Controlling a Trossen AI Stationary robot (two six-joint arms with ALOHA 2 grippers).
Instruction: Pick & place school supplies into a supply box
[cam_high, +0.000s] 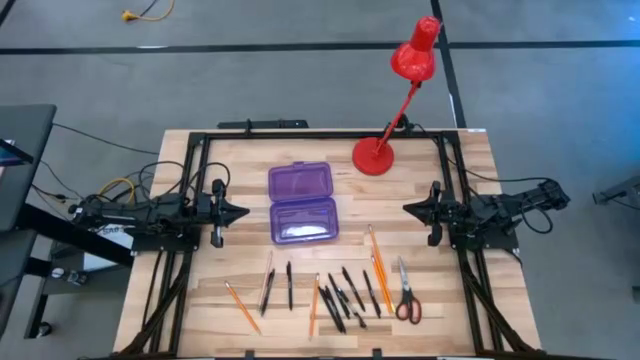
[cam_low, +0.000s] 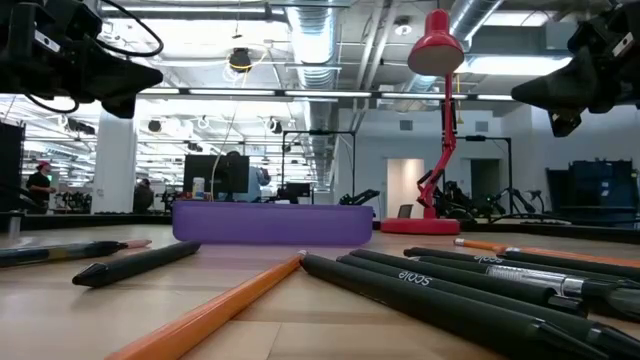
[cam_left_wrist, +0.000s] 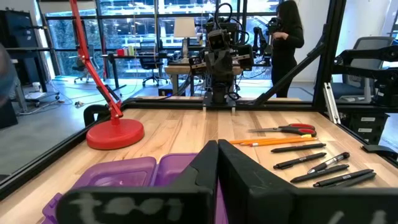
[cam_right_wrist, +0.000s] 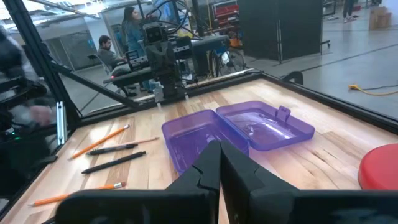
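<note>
The purple supply box (cam_high: 302, 203) lies open at the table's middle, lid folded toward the far edge; it also shows in the right wrist view (cam_right_wrist: 236, 134). Orange pencils (cam_high: 378, 255), black pens (cam_high: 345, 295) and red-handled scissors (cam_high: 406, 295) lie flat in a loose row along the near edge. My left gripper (cam_high: 240, 211) hovers left of the box, fingers shut, touching nothing. My right gripper (cam_high: 410, 207) hovers right of the box, fingers shut, also empty. Both point at the box.
A red desk lamp (cam_high: 385, 145) stands by its round base (cam_high: 374, 156) just beyond the box's far right corner, its head leaning past the far edge. A black frame (cam_high: 320, 135) rims the table. People stand in the room beyond.
</note>
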